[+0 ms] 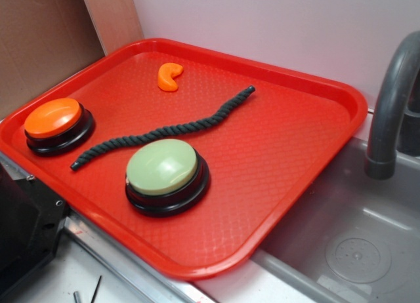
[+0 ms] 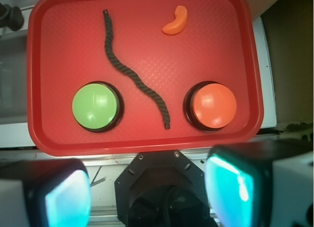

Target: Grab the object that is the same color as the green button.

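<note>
On the red plastic tray [image 2: 142, 143], the dark green-grey twisted rope [image 2: 132, 74] snakes between the pale green domed button [image 2: 95, 106] and the orange domed button [image 2: 213, 105], near a small orange curved piece [image 2: 175, 20]. The gripper [image 2: 147, 192] hangs well above the tray's near edge, its fingers [image 2: 230, 187] spread wide and empty, the rope lying well ahead of them.

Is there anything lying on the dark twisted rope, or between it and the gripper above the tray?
Nothing visible does. The dark green-grey twisted rope lies uncovered on the red plastic tray; the gripper is open above it.
</note>
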`<state>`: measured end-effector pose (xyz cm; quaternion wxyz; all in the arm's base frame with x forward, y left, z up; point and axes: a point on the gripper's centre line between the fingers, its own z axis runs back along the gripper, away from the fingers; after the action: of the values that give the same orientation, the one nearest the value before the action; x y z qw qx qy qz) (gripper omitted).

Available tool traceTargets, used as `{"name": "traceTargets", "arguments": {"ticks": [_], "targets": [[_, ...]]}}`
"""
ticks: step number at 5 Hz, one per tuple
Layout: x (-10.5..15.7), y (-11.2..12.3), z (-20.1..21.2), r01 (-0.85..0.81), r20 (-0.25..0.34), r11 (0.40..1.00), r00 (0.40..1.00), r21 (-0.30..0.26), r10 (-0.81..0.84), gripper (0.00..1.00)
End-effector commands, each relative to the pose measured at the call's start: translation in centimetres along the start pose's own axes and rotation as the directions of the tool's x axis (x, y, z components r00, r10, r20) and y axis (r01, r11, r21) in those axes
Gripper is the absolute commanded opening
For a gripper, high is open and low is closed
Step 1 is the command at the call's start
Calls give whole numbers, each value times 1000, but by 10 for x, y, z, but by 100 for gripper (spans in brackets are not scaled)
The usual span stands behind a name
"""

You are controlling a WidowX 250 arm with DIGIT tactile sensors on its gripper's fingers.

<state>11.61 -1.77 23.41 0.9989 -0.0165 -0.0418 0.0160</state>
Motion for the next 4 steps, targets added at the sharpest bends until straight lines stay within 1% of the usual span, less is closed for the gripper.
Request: {"name": "traceTargets", "arguments": {"ticks": [1, 2, 3, 4], "targets": [[0, 0, 0, 0, 0, 1000, 1000, 0, 0, 100], [26, 10, -22, 247, 18, 969, 969, -19, -247, 100], [37, 17, -34, 373, 53, 927, 927, -19, -372, 100], [50, 22, -59, 583, 116, 811, 809, -40, -576, 100]]}}
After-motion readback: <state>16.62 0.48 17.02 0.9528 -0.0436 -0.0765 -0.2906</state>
